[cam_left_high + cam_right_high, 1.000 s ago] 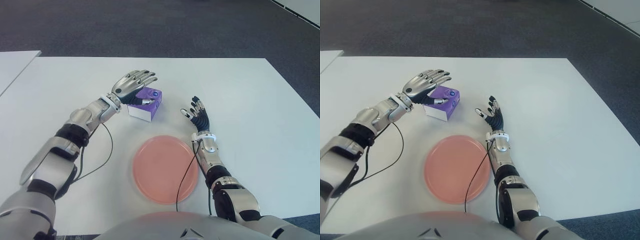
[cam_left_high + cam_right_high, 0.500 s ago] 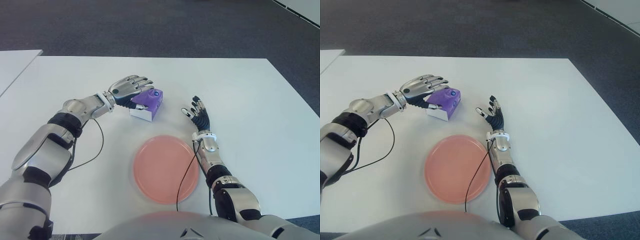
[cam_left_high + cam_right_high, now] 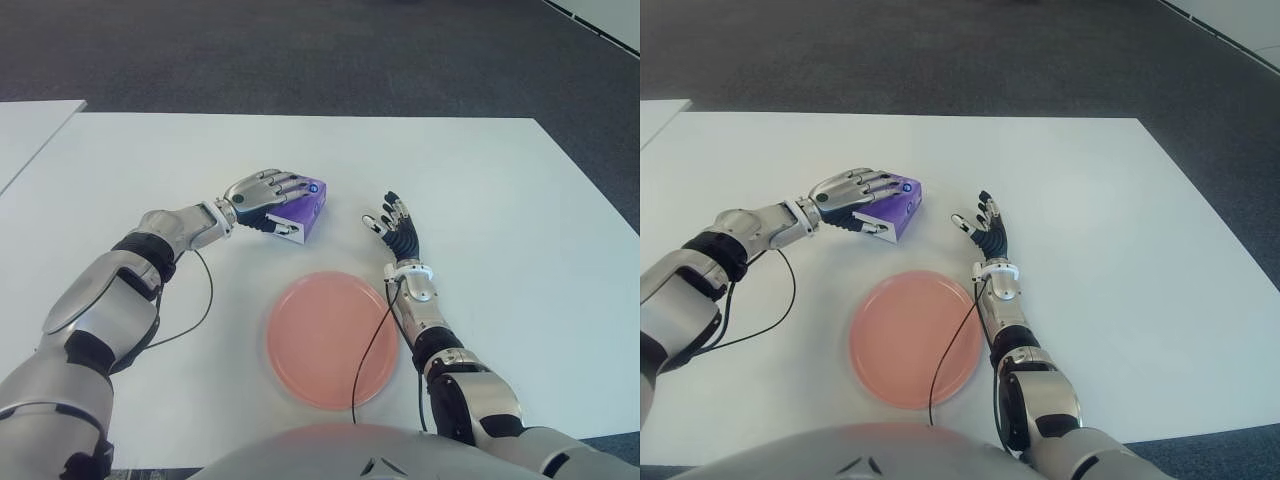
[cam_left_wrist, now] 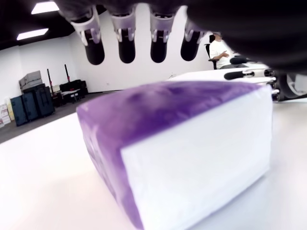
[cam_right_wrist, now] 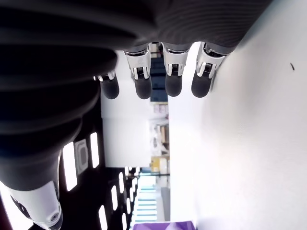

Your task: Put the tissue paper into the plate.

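Compared with one second ago, the left hand (image 3: 262,190) now sits lower and flatter, its fingers (image 3: 291,183) draped over the top of the purple tissue pack (image 3: 301,214) rather than raised above it. The pack itself still lies where it did.

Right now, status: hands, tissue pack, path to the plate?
Left hand draped over tissue pack, fingers not closed. Right hand open, idle beside the plate. Pack on table, plate bare, path clear.
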### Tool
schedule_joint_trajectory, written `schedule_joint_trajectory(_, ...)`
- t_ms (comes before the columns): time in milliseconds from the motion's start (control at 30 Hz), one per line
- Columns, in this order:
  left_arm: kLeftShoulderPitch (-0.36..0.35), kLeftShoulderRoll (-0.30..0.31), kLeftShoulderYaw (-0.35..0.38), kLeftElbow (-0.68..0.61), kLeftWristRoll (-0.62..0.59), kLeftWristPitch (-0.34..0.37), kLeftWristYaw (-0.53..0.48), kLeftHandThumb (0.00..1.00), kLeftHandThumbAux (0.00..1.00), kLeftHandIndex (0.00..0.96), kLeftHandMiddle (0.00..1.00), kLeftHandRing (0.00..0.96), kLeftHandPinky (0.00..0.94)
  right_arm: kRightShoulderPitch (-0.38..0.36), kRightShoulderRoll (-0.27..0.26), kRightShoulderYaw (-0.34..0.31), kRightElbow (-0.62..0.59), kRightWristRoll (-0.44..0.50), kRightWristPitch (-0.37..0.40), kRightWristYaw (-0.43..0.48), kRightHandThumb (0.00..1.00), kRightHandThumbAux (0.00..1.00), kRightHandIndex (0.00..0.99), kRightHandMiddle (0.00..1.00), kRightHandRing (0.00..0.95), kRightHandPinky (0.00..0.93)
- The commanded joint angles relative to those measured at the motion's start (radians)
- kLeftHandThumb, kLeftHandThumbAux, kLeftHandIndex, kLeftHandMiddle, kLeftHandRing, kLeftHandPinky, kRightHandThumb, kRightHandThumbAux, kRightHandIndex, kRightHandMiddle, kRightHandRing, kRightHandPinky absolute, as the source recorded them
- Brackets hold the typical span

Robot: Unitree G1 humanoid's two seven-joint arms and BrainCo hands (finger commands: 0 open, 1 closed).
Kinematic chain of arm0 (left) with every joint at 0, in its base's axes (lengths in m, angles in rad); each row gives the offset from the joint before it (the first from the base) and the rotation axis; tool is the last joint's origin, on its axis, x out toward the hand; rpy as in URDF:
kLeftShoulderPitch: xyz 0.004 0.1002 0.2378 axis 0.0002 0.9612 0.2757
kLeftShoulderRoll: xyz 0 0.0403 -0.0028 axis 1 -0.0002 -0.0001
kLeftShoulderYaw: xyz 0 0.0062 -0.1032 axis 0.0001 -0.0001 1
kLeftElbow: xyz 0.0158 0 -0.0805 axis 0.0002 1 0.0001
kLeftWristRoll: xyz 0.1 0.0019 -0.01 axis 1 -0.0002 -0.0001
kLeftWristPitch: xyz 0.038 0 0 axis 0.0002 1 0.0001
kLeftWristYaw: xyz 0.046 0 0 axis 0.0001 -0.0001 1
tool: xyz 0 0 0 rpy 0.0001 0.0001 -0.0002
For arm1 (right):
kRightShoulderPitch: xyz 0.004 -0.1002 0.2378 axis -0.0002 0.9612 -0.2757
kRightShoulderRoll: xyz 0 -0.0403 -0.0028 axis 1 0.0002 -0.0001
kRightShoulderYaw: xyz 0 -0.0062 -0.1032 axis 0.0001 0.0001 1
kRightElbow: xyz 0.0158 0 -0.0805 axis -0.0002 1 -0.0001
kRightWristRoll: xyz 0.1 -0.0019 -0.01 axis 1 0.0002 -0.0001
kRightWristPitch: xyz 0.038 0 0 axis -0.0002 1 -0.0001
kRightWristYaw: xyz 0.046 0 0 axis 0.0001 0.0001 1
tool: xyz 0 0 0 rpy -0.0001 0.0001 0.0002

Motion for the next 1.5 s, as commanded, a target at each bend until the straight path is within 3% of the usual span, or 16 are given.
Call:
schedule_joint_trajectory(33, 0.0, -0.013, -0.027, 0.046, 0.012, 0.013, 0.007, 0.408, 0.114, 0.0, 0.0, 0.0, 0.0, 0.051, 0.004, -0.002, 0.057, 0.003, 0.063, 0.005, 0.11, 0.703, 0.0, 0.0, 0.0, 0.0)
schedule_joint_trajectory(867, 0.01, -0.045, -0.051, 0.11, -0.028, 0.024, 0.014, 0.435, 0.119, 0.0, 0.0, 0.0, 0.0, 0.048, -0.003, -0.004, 0.059, 0.0, 0.085, 0.01, 0.083, 0.723, 0.0, 0.0, 0.0, 0.0)
schedule_joint_trajectory(1200, 0.02, -0.084, -0.034, 0.15, -0.072, 0.072, 0.0, 0.414, 0.101, 0.0, 0.0, 0.0, 0.0, 0.054, -0.007, -0.001, 0.055, 0.005, 0.078, 0.034, 0.082, 0.702, 0.0, 0.0, 0.0, 0.0)
schedule_joint_trajectory(1500, 0.026, -0.089, -0.025, 0.155, -0.095, 0.082, 0.05, 0.378, 0.099, 0.0, 0.0, 0.0, 0.0, 0.057, -0.01, 0.001, 0.054, 0.006, 0.078, 0.058, 0.085, 0.684, 0.004, 0.0, 0.0, 0.0)
